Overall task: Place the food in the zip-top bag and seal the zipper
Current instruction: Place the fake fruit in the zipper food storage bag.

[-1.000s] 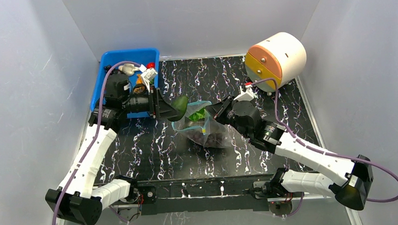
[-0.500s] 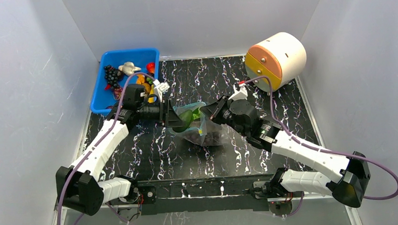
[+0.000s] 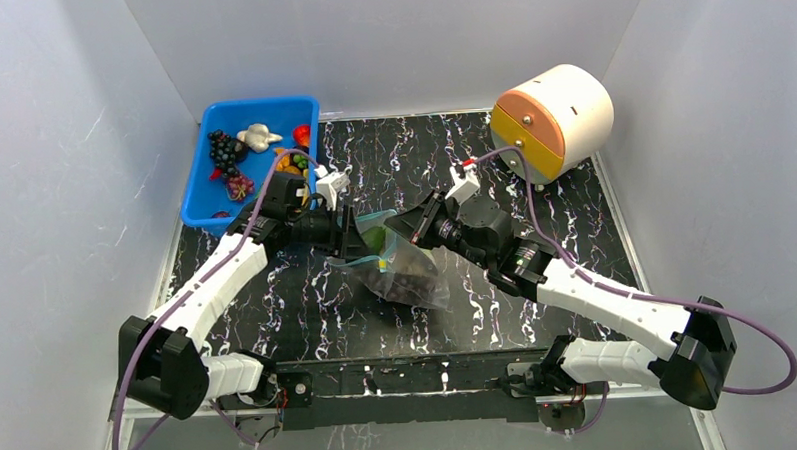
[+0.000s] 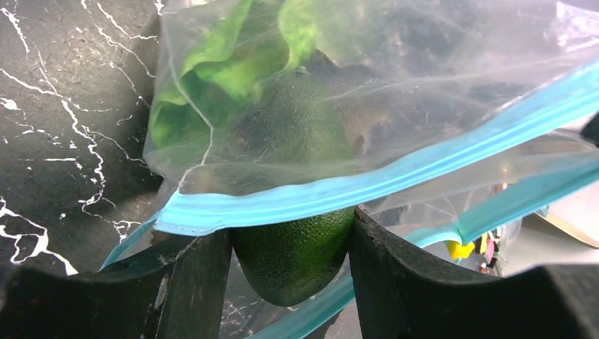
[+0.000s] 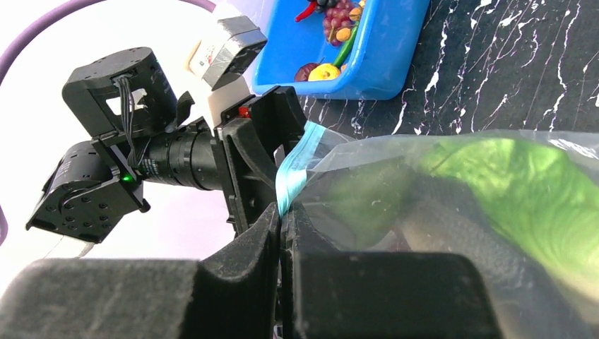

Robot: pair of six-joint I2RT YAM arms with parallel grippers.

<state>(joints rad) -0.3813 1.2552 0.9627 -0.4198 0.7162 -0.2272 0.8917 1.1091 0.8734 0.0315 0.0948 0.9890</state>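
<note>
Clear, crinkly film, the zip-top bag [image 5: 452,183] sags soft and probably slippery from the right gripper [image 5: 282,219], pinched tight on its teal zipper [image 4: 395,176], while the half-spread left gripper [image 4: 286,233] clamps a seemingly hard, light avocado [image 4: 293,265] mid-body, nosing between the bag's lips just ahead.

Black marbled table [image 3: 307,298]: blue bin [image 3: 200,164], drum [image 3: 563,114].
</note>
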